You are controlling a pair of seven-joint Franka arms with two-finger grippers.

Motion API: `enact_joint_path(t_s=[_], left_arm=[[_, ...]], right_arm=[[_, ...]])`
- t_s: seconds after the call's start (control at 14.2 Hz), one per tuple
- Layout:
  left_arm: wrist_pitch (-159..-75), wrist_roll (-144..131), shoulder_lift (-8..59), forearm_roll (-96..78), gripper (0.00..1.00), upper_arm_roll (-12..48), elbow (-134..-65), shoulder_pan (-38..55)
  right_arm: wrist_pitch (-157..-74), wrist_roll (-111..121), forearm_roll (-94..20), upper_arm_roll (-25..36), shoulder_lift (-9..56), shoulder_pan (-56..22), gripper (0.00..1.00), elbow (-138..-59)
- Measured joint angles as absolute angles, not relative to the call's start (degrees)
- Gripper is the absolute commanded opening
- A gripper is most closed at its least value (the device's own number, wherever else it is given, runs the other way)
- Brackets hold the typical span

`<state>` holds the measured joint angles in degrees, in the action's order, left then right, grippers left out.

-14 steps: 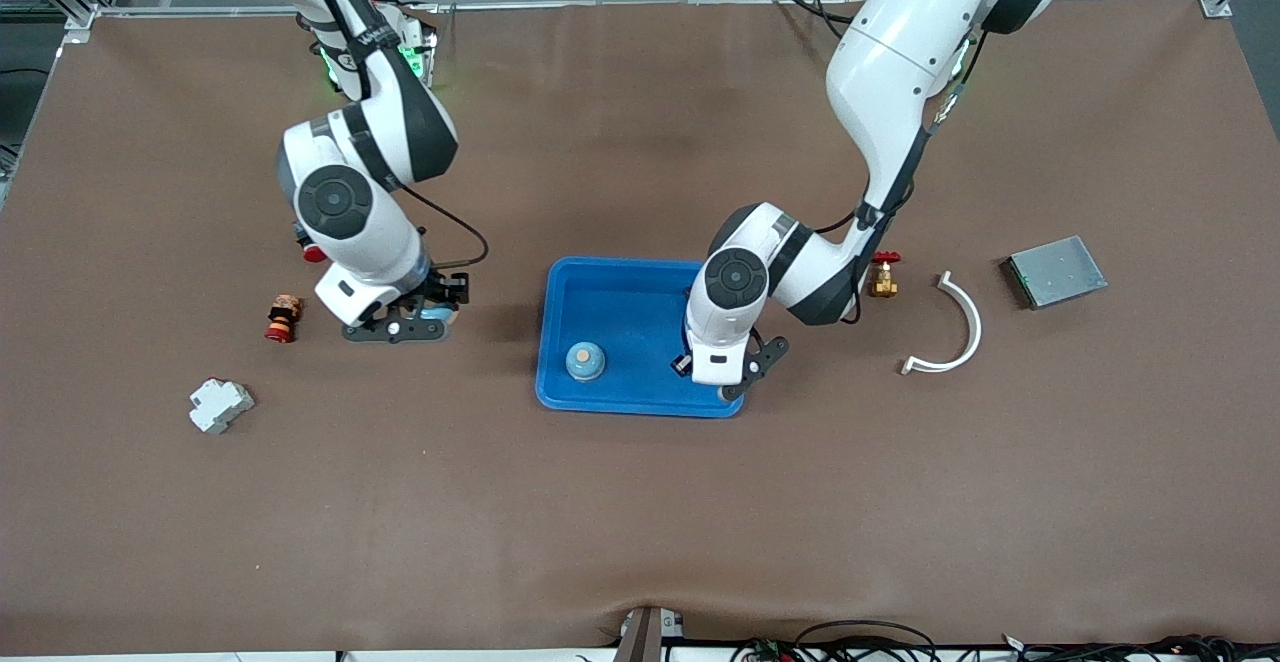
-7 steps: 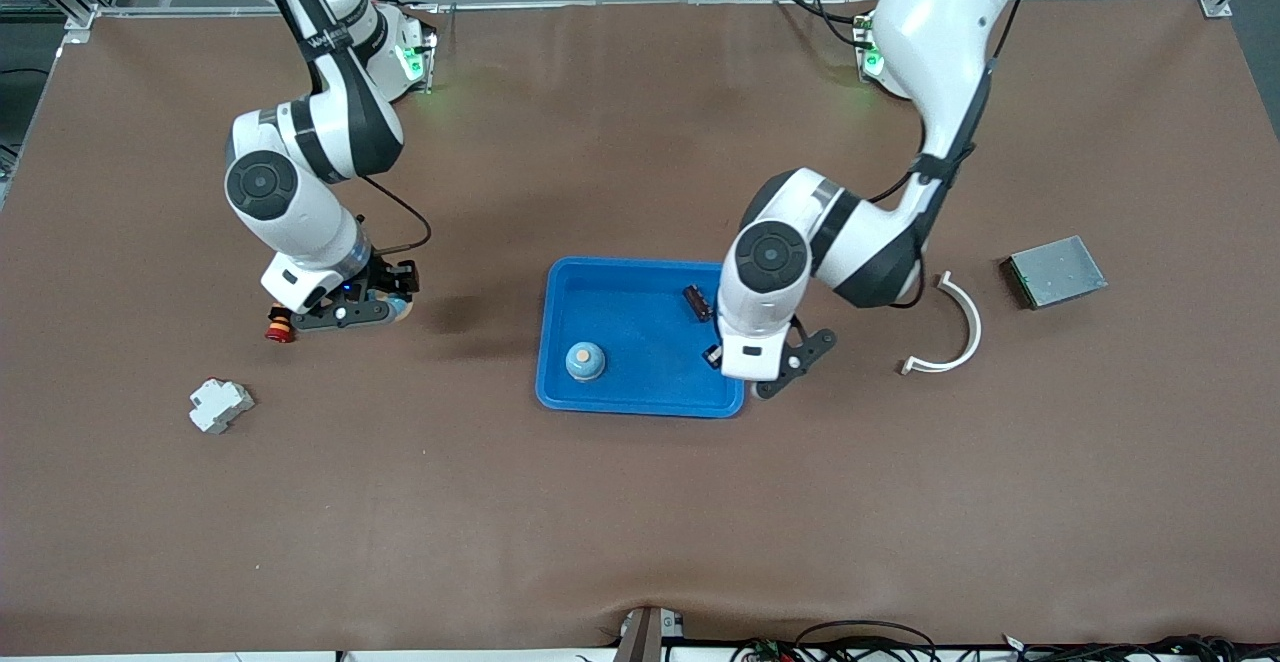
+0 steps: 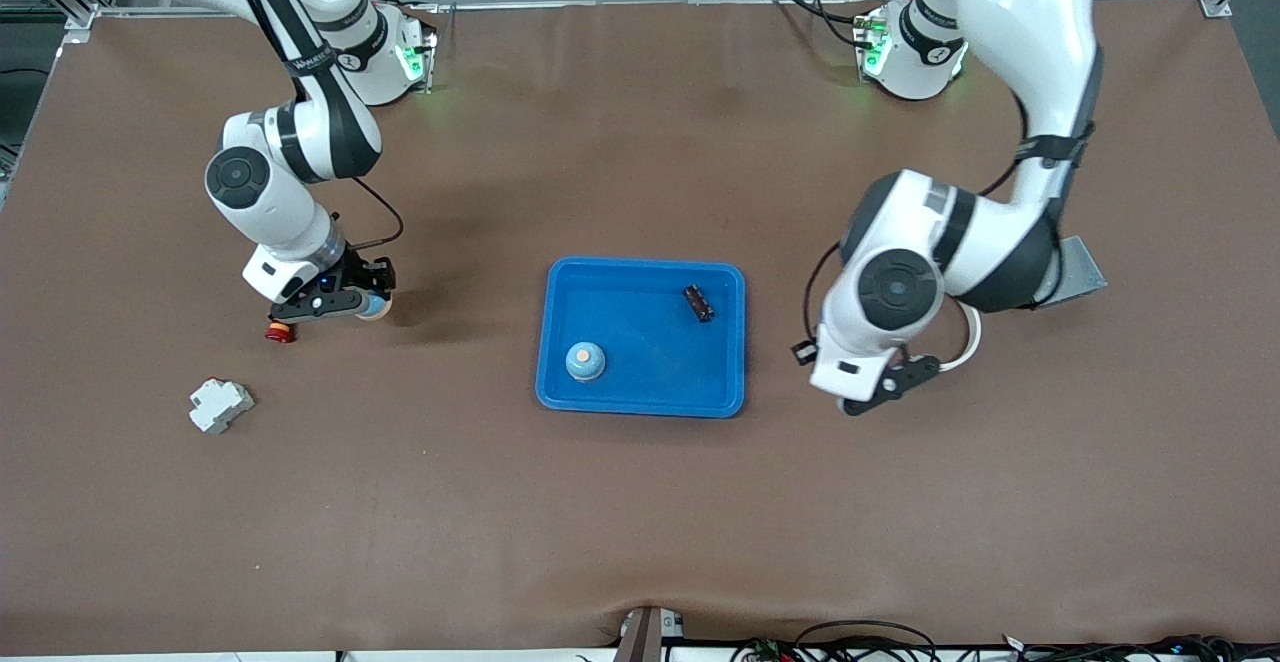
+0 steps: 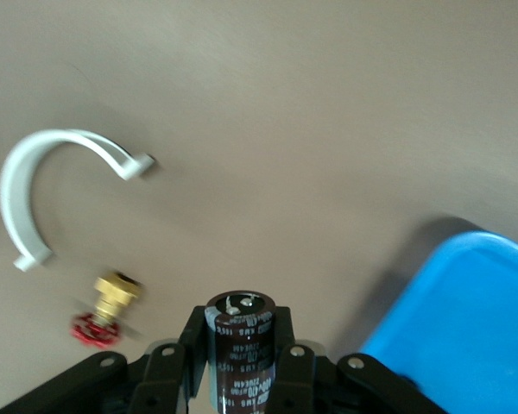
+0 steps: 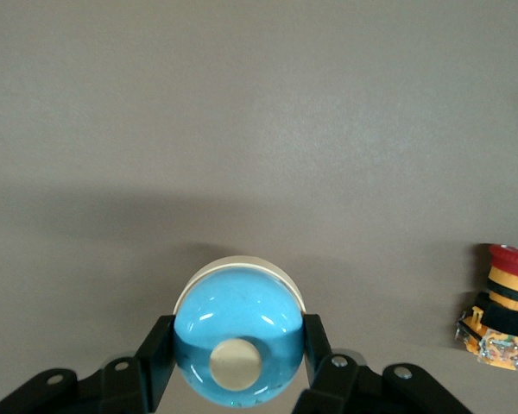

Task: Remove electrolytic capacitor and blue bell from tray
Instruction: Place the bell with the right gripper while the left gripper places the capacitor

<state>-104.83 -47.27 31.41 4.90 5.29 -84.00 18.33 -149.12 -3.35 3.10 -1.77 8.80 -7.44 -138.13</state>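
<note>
Left wrist view: my left gripper (image 4: 239,379) clamps the electrolytic capacitor (image 4: 239,343) off-tray (image 4: 466,328) — lower before releasing; right gripper (image 5: 239,362) grips blue bell (image 5: 238,332).

Even, fairly bright overhead light falls on the brown worktop (image 3: 640,522) in the front view, with no hard glare. Soft dark shadows lie on it beside the blue tray (image 3: 643,337) and under both arms. Green indicator lights glow at the two arm bases. In the left wrist view the brass valve with a red handwheel (image 4: 105,310) is smeared by motion blur, while the capacitor (image 4: 239,347) close to the lens is sharper. In the right wrist view the blue bell (image 5: 239,332) carries small bright reflections, and a broad soft shadow darkens the worktop just beside it.
</note>
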Motion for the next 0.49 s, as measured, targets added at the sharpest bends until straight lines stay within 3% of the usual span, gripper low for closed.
enact_joint_path(t_s=[0.28, 0.49], left_arm=[[-105.72, -31.33, 25.81, 4.95, 0.0, 5.2, -91.86, 10.99], [-112.62, -23.29, 21.72, 5.24, 0.0, 5.16, -100.6, 6.58]], right_arm=[[-152.2, -3.31, 2.29, -1.88, 9.54, -7.43, 0.0, -139.56], [-154.31, -3.31, 2.1, -1.88, 11.51, -7.42, 0.0, -139.98]])
